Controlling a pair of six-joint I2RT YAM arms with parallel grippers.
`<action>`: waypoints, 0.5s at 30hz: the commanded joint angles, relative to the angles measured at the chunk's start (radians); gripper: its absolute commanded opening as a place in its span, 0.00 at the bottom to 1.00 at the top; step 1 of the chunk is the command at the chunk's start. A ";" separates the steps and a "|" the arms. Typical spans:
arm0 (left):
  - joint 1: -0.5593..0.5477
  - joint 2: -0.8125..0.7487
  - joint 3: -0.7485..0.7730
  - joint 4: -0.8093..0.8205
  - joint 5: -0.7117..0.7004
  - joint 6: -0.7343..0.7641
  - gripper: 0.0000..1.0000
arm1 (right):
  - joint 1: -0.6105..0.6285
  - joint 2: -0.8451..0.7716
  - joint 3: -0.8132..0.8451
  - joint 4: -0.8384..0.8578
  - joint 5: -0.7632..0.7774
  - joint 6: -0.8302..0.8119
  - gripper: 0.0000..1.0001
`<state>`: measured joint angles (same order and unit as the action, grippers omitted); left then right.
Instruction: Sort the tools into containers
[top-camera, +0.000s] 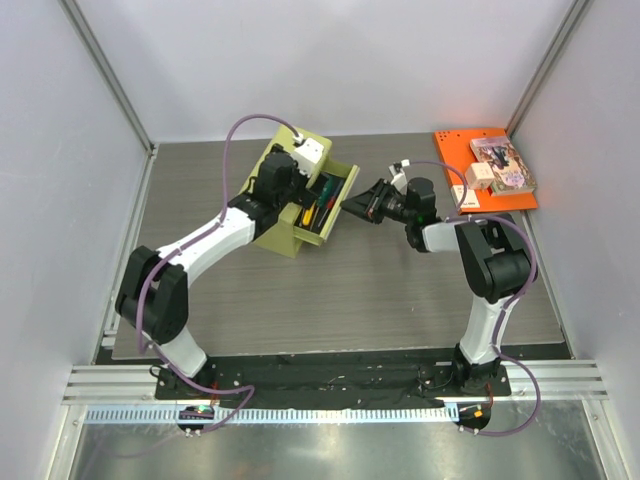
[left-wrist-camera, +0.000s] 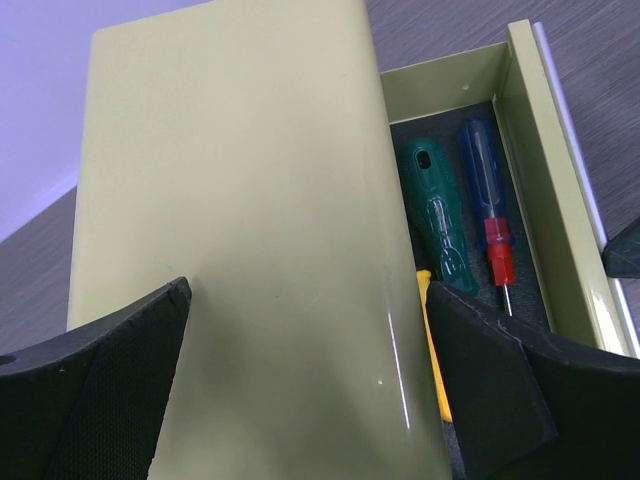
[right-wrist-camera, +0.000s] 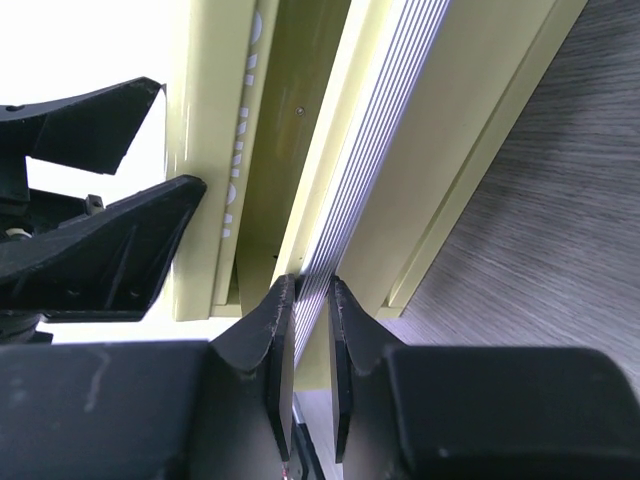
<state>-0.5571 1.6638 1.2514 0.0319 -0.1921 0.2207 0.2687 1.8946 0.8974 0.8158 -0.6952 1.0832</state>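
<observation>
An olive-green drawer cabinet (top-camera: 283, 228) stands at the table's middle back. Its drawer (top-camera: 338, 190) is pulled out to the right. In the drawer lie a green-handled screwdriver (left-wrist-camera: 435, 215), a blue and red screwdriver (left-wrist-camera: 488, 205) and a yellow tool (left-wrist-camera: 431, 340). My left gripper (top-camera: 290, 195) straddles the cabinet body (left-wrist-camera: 240, 230), with its fingers (left-wrist-camera: 485, 385) open on either side. My right gripper (top-camera: 352, 205) is pinched on the ribbed silver drawer handle (right-wrist-camera: 375, 150), with its fingertips (right-wrist-camera: 280, 310) closed on the strip.
An orange board (top-camera: 455, 150) lies at the back right and carries a small box (top-camera: 479, 176) and a printed packet (top-camera: 503, 163). Grey wood-grain tabletop (top-camera: 350, 290) lies in front of the cabinet. White walls close in the back and sides.
</observation>
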 joint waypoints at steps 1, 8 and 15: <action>0.039 -0.044 0.043 -0.082 0.042 -0.084 1.00 | 0.020 0.040 0.084 -0.095 0.017 -0.095 0.01; 0.115 -0.114 0.045 -0.101 0.086 -0.106 1.00 | 0.081 0.112 0.216 -0.158 0.026 -0.118 0.01; 0.173 -0.153 0.013 -0.081 0.026 -0.101 1.00 | 0.170 0.164 0.307 -0.181 0.016 -0.128 0.01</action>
<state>-0.4103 1.5600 1.2678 -0.0658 -0.1192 0.1295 0.3737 2.0296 1.1599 0.6758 -0.6724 1.0195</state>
